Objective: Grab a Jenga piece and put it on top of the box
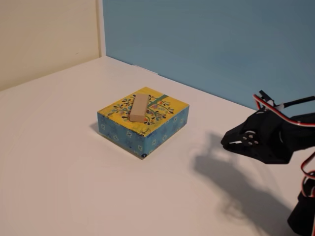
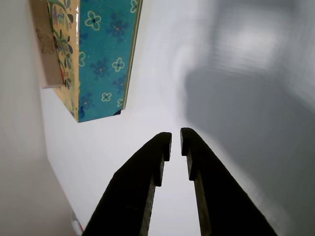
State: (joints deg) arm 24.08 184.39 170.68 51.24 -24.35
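Placement looks done: the Jenga piece [image 1: 139, 107] lies flat on the yellow floral top of the box [image 1: 157, 129], running lengthwise roughly along the lid's middle and resting wholly within its edges. In the wrist view the same pale block [image 2: 47, 46] shows at the upper left, sitting against the patterned lid, with the box's blue flowered side [image 2: 103, 54] facing the camera.

The end effector [image 2: 175, 141] is well apart from the box, over bare table [image 1: 59, 167]; in the fixed view the arm [image 1: 268, 140] sits at the right edge, with its shadow falling on the white surface beside it. Its two dark fingers [image 2: 147, 177] stand almost together with only a thin slit between the tips, and nothing is held between them, so I read it as closed and empty.

By my judgement the task is at its final stage, with only withdrawal to rest remaining. That move calls for little: keep clear of the box so the block is not nudged off.

The box is shut; what it holds, if anything, cannot be seen. No other block is visible on the table.
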